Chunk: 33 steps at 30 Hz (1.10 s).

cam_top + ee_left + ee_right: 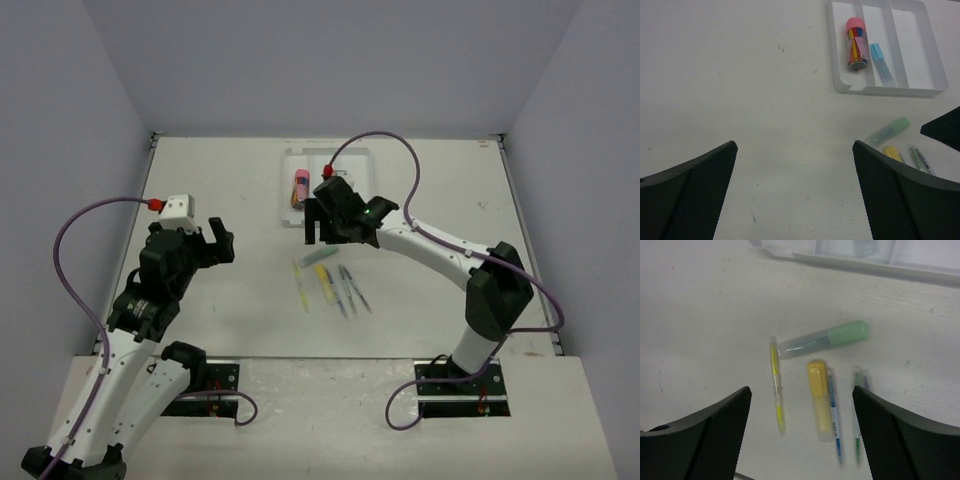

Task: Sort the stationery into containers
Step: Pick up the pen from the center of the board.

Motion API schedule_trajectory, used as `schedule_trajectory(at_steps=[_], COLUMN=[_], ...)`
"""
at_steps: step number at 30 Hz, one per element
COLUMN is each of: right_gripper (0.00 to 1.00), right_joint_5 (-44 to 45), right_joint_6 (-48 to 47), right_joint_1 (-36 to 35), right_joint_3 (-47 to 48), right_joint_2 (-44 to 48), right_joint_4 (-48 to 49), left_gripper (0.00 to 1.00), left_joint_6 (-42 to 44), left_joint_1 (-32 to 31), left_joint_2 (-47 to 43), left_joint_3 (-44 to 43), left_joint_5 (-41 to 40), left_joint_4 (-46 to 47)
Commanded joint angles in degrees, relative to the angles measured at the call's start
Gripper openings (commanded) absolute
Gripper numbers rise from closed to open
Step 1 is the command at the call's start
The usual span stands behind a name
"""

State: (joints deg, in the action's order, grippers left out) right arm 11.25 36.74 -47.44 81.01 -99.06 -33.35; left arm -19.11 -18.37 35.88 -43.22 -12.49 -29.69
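Left arm, lower left of the overhead view, bent upward; left gripper (pixel 216 243) with jaws spread wide, holding nothing. Right arm reaches from lower right toward centre; right gripper (pixel 314 226) parted, holding nothing.

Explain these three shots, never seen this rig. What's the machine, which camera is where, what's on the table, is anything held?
Two robot arms are bolted at the near edge of a table. The top view looks down from above and behind them. The other two views come from a camera on each wrist.

The left hand and right hand are both open, holding nothing.

The clear tray holds a pink-capped multicoloured tube and a light blue marker in separate compartments. On the table lie a mint green marker, yellow marker, thin yellow pen and some thin dark pens.
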Motion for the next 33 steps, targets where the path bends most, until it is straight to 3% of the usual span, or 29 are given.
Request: schedule_trajectory(at_steps=[1,6,28,33], right_gripper=[0.64,0.48,0.35,0.18], right_joint_5=[1.60,-1.79,-5.53,-3.68], right_joint_6=[-1.47,-3.08,-3.25,-2.60], right_joint_1=[-2.80,-3.23,-5.03,-5.59], right_joint_3=[-1.20,-4.07,-6.04,-6.22], right_joint_2=[-3.71,-5.57,-14.14,-13.18], right_joint_4=[-3.21,-0.91,0.21,-0.43], left_gripper=[1.00,1.00,1.00,1.00], left_joint_6=[0.04,-0.13,-0.22,-0.31], left_joint_1=[-0.55,-0.70,-1.14,-1.32], left_joint_2=[0.23,-0.73,-1.43,-1.78], left_joint_3=[0.03,0.21,0.24,0.33], left_joint_5=[0.85,0.22,-0.25,-0.43], left_joint_4=[1.22,1.25,1.13,1.04])
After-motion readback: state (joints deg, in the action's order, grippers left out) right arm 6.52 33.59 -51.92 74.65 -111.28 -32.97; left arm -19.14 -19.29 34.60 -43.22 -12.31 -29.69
